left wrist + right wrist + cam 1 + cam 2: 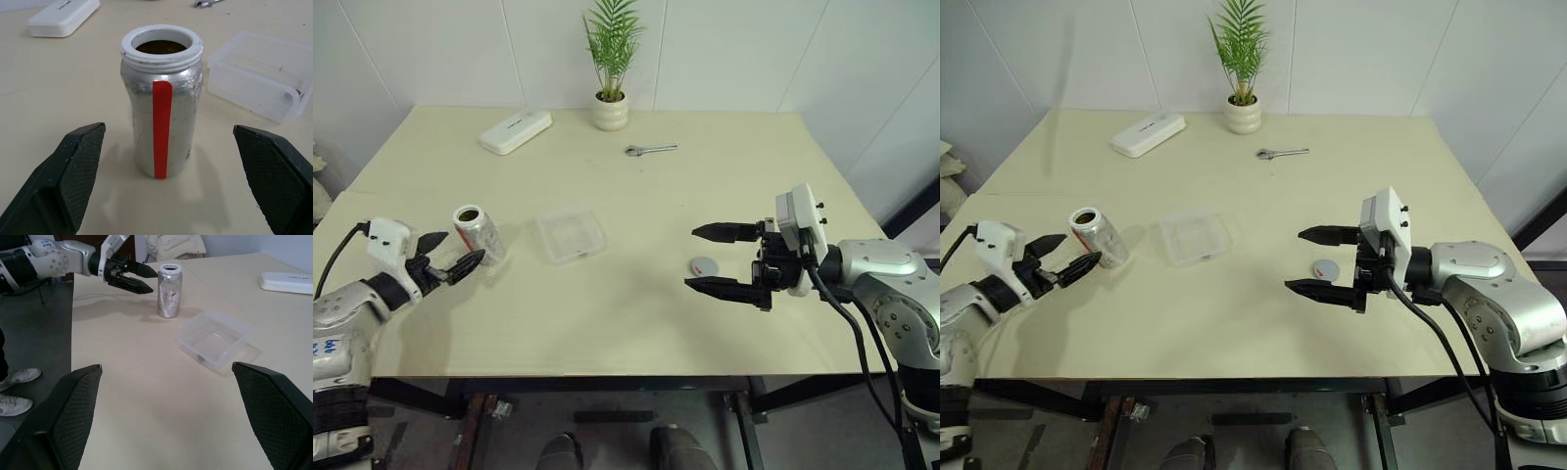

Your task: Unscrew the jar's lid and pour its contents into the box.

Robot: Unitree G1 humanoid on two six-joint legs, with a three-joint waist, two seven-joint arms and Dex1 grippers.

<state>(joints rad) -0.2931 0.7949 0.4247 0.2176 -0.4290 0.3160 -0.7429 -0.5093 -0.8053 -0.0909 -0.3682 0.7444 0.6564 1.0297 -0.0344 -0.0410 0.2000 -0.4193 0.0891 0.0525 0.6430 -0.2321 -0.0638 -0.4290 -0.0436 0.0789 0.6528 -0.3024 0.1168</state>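
While my left end effector point(443, 257) gapes beside the uncapped jar point(480, 233), my right end effector point(713, 259) gapes empty above the lid point(704, 266), right of the jar.

Dull silvery metal jar point(162, 112); clear glossy plastic box point(570, 234).

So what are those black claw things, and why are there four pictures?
They are a robot's two hands, called grippers. Two pictures come from cameras on its head, looking down at the table. The other two come from a camera on each wrist, so the black fingers poke up from the bottom. On the table stand an open jar, its lid, a clear box, a white case, a wrench and a plant. The left gripper and right gripper are both open, holding nothing.
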